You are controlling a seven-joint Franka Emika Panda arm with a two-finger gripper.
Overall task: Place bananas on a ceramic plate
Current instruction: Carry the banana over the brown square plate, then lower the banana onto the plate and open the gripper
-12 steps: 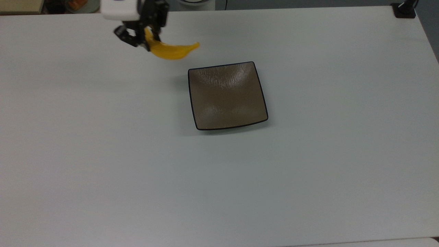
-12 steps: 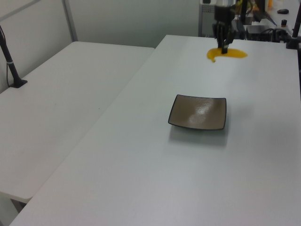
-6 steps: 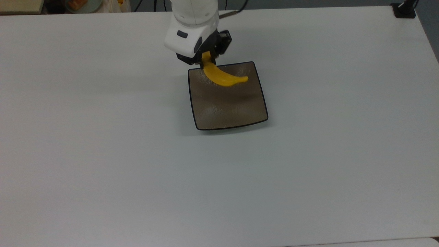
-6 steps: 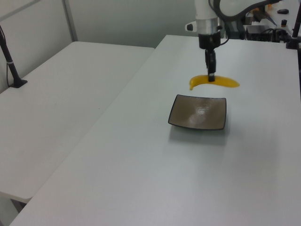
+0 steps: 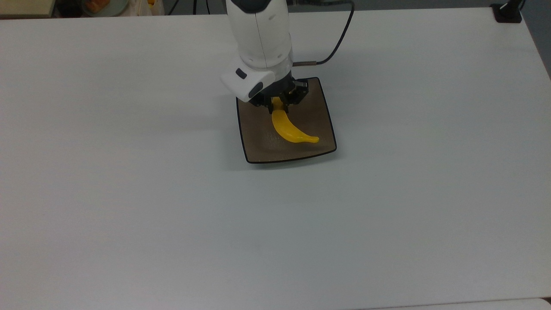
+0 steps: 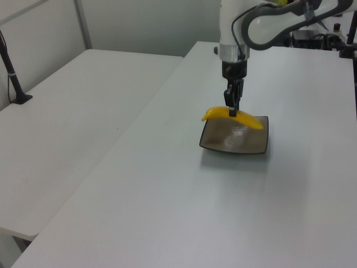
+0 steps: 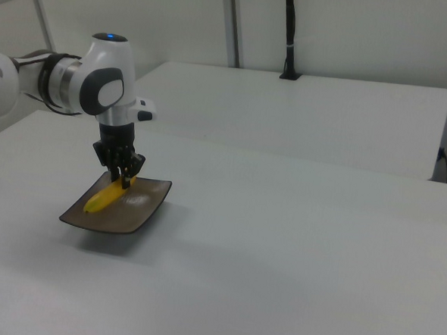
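A glossy yellow banana (image 5: pixel 292 130) (image 6: pixel 233 116) (image 7: pixel 106 195) hangs over the square brown plate (image 5: pixel 258 146) (image 6: pixel 239 140) (image 7: pixel 122 218) with its thin black rim. My gripper (image 5: pixel 279 105) (image 6: pixel 232 109) (image 7: pixel 124 178) is shut on the banana near one end and points straight down. In the left view the banana sits a little above the plate's far edge. In the top view it lies over the plate's middle, its free tip toward the plate's lower right corner. The arm's white wrist (image 5: pixel 258 47) hides the plate's upper edge in the top view.
The plate rests on a wide white table (image 5: pixel 129 193). A black cable (image 5: pixel 340 38) runs from the arm across the table behind the plate. A second white table (image 6: pixel 67 134) stands beside this one, with a black post (image 6: pixel 14 72) on it.
My gripper has carried the banana from beyond the plate's upper-left corner in the top view to over the plate's middle, and it has come lower.
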